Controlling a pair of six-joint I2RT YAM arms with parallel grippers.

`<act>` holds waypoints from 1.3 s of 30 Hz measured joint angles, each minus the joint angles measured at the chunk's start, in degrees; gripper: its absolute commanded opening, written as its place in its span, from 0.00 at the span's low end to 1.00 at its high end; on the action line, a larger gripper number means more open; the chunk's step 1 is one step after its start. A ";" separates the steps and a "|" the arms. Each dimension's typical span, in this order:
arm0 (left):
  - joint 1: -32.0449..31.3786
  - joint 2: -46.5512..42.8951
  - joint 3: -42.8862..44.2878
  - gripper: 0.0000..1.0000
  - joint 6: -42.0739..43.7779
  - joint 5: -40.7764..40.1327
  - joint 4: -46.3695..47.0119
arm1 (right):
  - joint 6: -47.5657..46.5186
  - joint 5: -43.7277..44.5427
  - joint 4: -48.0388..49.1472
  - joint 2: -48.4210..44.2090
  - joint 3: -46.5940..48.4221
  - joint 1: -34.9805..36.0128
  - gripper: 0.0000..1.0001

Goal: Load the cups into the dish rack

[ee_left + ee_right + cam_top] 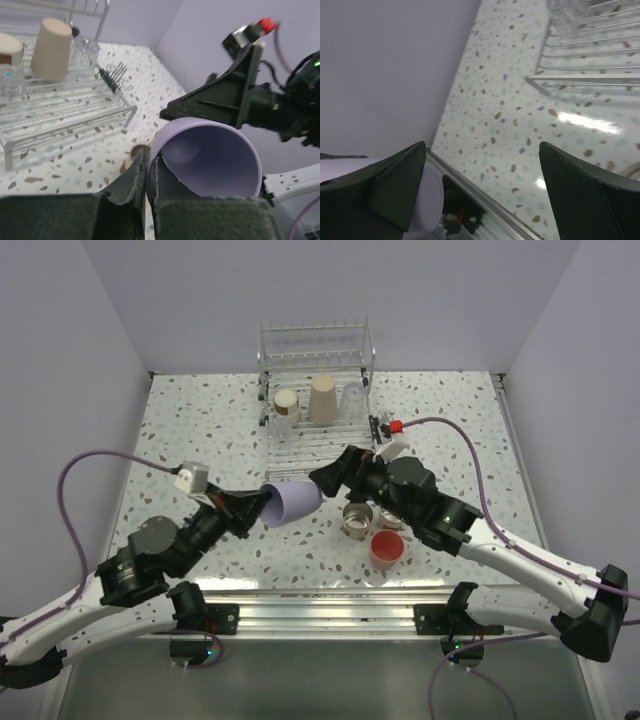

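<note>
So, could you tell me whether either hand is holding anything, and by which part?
The left hand pinches the lavender cup by its rim, one finger inside, one outside. The right hand is open, holding nothing.

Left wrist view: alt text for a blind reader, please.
The left gripper pinches the rim of a lavender cup, mouth toward the camera. The right gripper sits just behind; the dish rack, holding a beige cup, is upper left.

We see a white table flecked with brown and grey. On it, the wire dish rack stands at the far middle. Nearer us, a metal cup sits close to a red cup, both mouth up.
</note>
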 measured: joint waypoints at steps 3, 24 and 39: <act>0.00 -9.40 -1.92 0.00 0.28 -1.38 2.67 | 7.04 -5.68 10.45 4.13 0.24 0.00 0.98; 0.09 -18.80 -8.28 0.00 4.07 -7.52 13.09 | 45.62 -18.91 63.76 24.72 -2.03 6.88 0.98; -0.26 -17.57 -12.48 0.00 2.86 -8.20 23.02 | 43.06 -18.93 56.98 20.11 -2.25 6.45 0.44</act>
